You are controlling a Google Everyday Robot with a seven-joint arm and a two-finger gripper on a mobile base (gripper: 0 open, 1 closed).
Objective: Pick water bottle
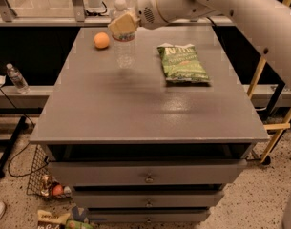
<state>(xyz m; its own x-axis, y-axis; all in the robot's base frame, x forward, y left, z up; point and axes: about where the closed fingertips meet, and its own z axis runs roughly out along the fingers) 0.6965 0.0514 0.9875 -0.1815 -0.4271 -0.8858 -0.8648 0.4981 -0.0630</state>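
the water bottle (125, 51) is seen upright, its long axis vertical and its white cap (119, 4) pointed up. it is placed just to the right of the orange (101, 40), near but apart from it, over the far part of the grey cabinet (135, 109) top. its clear ribbed body is shown below the gripper, and the cap rises well above the orange. whether its base touches the cabinet top or is held just clear of it cannot be told.

the gripper (122, 25) is found up and to the right of the orange, closed around the upper part of the bottle below the cap, so that the label band is largely covered by a tan finger. the thick white arm (221, 4) is stretched in from the upper right, sloping down towards the orange, with its rounded wrist joint just behind the gripper.

a green chip bag (183, 62) is laid flat on the same top, further right of the orange than the bottle and apart from both. nothing is set between bottle and orange. a small bottle (16, 78) with a dark band is stood well to the left of the orange and lower, off the cabinet. the drawers (149, 178) are seen well below the orange at the cabinet front, and a wire basket (37, 175) with a few items is placed on the floor, below and to the left of the orange.
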